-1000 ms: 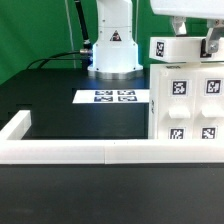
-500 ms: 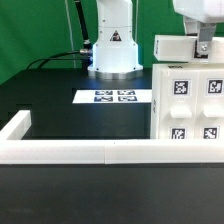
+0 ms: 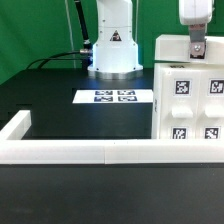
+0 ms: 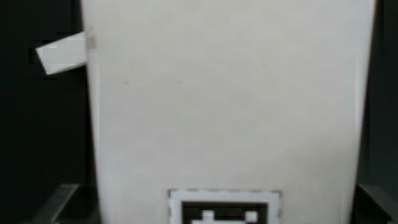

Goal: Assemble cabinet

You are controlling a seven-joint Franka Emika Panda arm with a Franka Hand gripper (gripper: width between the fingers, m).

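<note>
As the gripper (image 3: pixel 197 52) turns over the last 1 second, the cabinet's top panel (image 3: pixel 172 50), tilted before, now lies level on the cabinet body (image 3: pixel 190 105). That body stands on the tabletop (image 3: pixel 60 120) at the exterior view's right, against the border wall (image 3: pixel 70 152). The fingers look clamped on the panel still. Seating seems nearly done, with release the likely next step.

A green backdrop (image 3: pixel 40 25) is hanging behind a black table (image 3: pixel 70 125).
A low white border wall (image 3: pixel 80 152) is running along the near edge and turning back at the exterior view's left. The marker board (image 3: pixel 115 97) is lying flat mid-table, and black cables (image 3: pixel 55 57) are trailing behind it.
</note>
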